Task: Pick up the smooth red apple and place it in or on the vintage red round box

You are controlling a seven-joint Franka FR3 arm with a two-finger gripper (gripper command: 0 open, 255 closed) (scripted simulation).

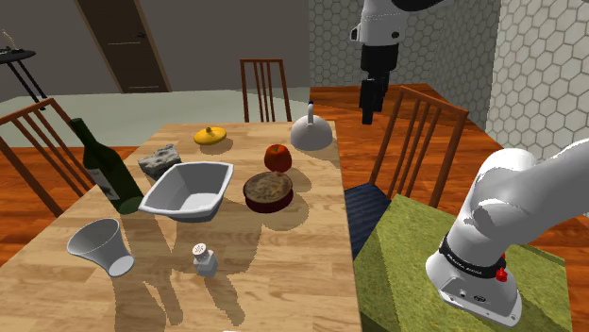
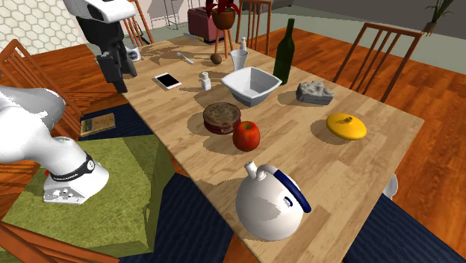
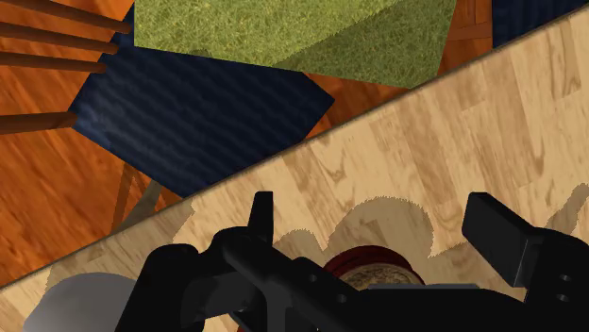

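Overhead, the gripper (image 1: pixel 370 111) is hanging well above the table (image 1: pixel 283 273), near the edge where a wooden chair (image 1: pixel 434 104) is standing, and well apart from the apple (image 1: pixel 277 157). In the wrist view its black fingers (image 3: pixel 262 215) are standing wide apart, with nothing between them but pale wood grain. Under the hand the round box (image 3: pixel 378 269) is peeking out, and the white curve of the kettle (image 3: pixel 80 300) is showing off to one side. That view is also taking in the green, grass-textured top of the stand (image 3: pixel 283 33) and a dark blue rug (image 3: pixel 198 104) lying on the reddish plank floor (image 3: pixel 57 170).

The smooth, glossy red apple is sitting on the table just beside the round box, between it and the kettle. The shoulder view is showing the box's dark red wall and mottled tan top. Around it are a squarish white bowl (image 1: pixel 189 190), a dark green bottle (image 1: pixel 102 165), a rough grey stone (image 1: pixel 160 160), a flattish yellow lid (image 1: pixel 210 135), a flared white cup (image 1: pixel 99 247) and a small shaker (image 1: pixel 205 259). The second exterior view, looking from the kettle's end, is adding the kettle's blue handle (image 2: pixel 297 196), a phone (image 2: pixel 167 80) lying flat farther along the table, and a red case (image 2: pixel 200 21) beyond it.
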